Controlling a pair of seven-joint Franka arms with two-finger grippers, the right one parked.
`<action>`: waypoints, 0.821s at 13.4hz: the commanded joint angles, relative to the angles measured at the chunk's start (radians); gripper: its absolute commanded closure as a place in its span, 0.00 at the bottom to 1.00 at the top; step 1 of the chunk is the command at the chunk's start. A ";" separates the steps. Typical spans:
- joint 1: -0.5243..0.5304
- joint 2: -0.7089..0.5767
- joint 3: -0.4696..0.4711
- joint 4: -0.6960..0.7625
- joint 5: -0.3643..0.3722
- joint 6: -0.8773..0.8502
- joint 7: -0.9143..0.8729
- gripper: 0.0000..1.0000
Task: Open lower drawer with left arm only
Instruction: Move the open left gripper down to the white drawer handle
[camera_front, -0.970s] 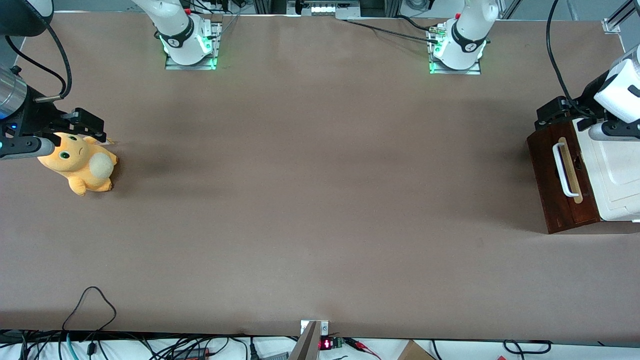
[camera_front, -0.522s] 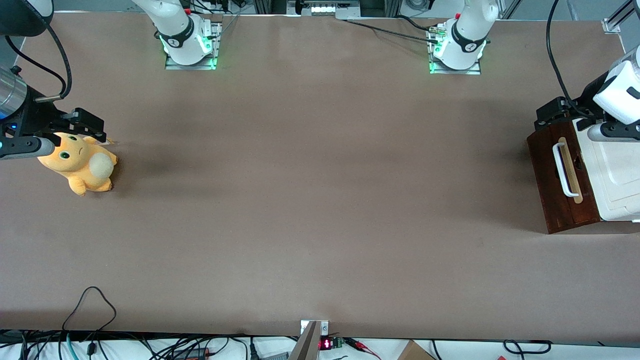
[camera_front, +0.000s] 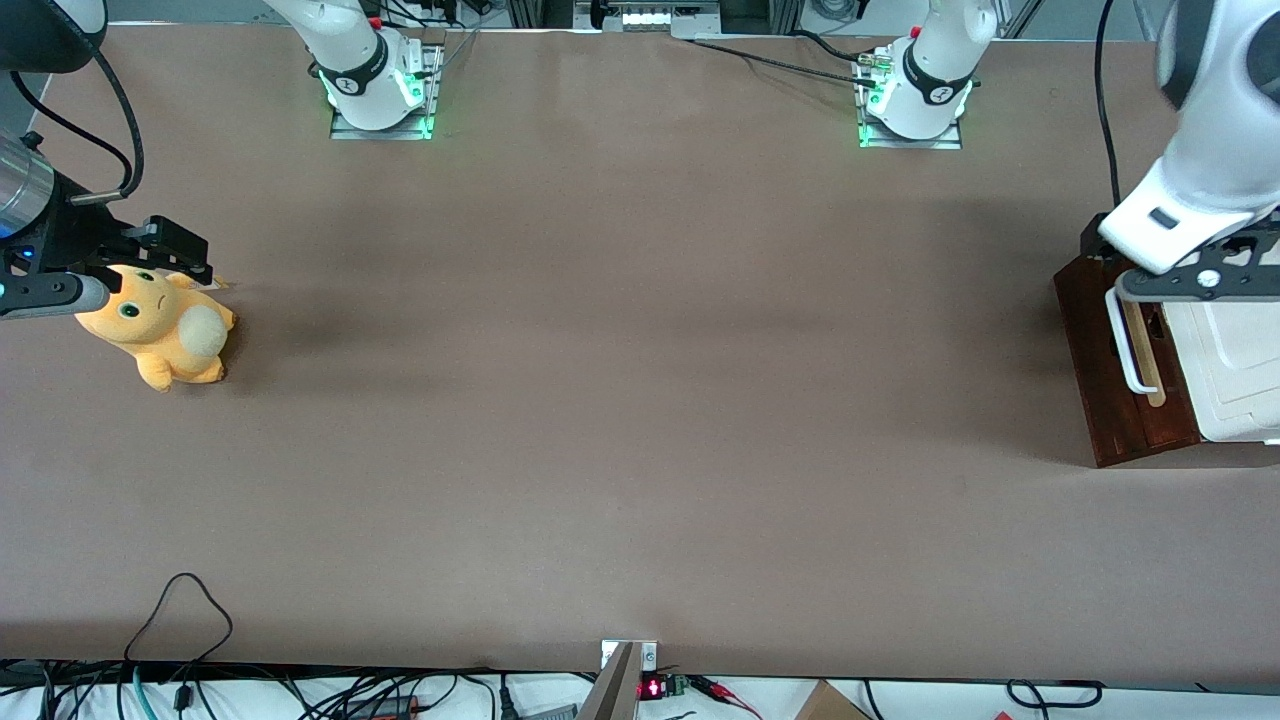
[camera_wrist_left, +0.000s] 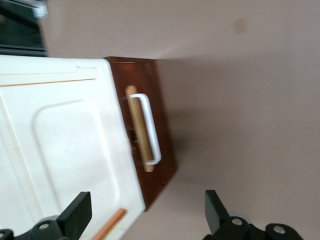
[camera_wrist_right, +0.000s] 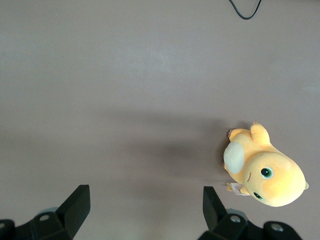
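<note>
Nearest the front camera, at mid-height of the frame at the working arm's end of the brown table (camera_front: 640, 400), the dark reddish-brown wooden lower drawer (camera_front: 1095, 350) sits as it did a second ago. It is shut flush with the cabinet, with no pale interior showing, and its front faces the parked arm's end of the table. Its white bar handle (camera_front: 1122, 345) and the pale wood strip (camera_front: 1148, 360) beneath it have not shifted, and neither has the white moulded cabinet top (camera_front: 1235, 370) beside them. What has changed is just above and farther from the camera. The black two-finger gripper (camera_wrist_left: 147, 220), which was over the cabinet's farther edge half a second ago, has shifted a little sideways and turned. In the front view its black body now covers the farther end of the handle. The wrist view looks down at a slant on the handle, and the fingers (camera_wrist_left: 77, 212) are spread wide with nothing between them. The glossy white left arm (camera_front: 1215, 120) now fills the upper corner of the front view at the working arm's end, where only a small part of it showed before. In all likelihood this is the approach, lining the gripper up over the handle. The grasp and the pull are not yet begun, and the next step probably calls for descending until the fingers straddle the bar.
</note>
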 joint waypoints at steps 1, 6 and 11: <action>0.005 0.039 -0.054 -0.080 0.162 -0.009 -0.121 0.00; -0.004 0.159 -0.116 -0.322 0.489 -0.014 -0.587 0.00; -0.006 0.298 -0.125 -0.424 0.691 -0.068 -0.810 0.01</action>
